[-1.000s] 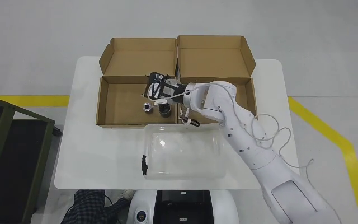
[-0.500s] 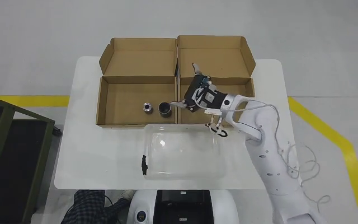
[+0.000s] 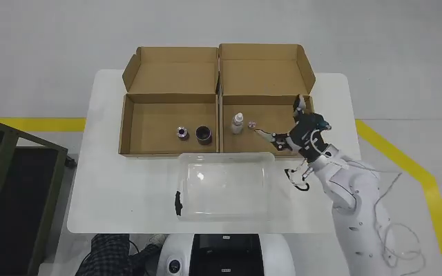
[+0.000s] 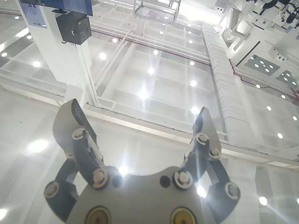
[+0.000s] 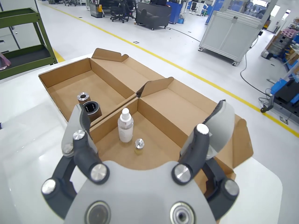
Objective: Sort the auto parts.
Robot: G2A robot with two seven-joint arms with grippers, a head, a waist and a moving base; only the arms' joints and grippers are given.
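Two open cardboard boxes stand side by side at the back of the table. The left box (image 3: 148,124) (image 5: 70,87) holds a small silver cylinder (image 3: 181,132) (image 5: 83,97) and a dark bushing (image 3: 203,133) (image 5: 92,111). In the right box (image 3: 266,110) (image 5: 168,115) stand a white bottle (image 3: 237,123) (image 5: 125,128) and a small metal-capped part (image 3: 253,125) (image 5: 139,144). My right gripper (image 3: 283,119) (image 5: 150,115) hangs open and holds nothing over the right box's right end, fingers pointing toward the bottle. My left gripper (image 4: 137,108) is open, holds nothing and points up at the ceiling.
A clear plastic bin (image 3: 228,186) sits in front of the boxes at the table's middle. A small black piece (image 3: 177,201) lies by its front left corner. A green cart (image 3: 27,179) stands off the table's left side. Both box lids (image 3: 262,65) stand open at the back.
My right arm has swung from above the left box, across the right box, to that box's right end. The bottle and small part it covered are now in sight.
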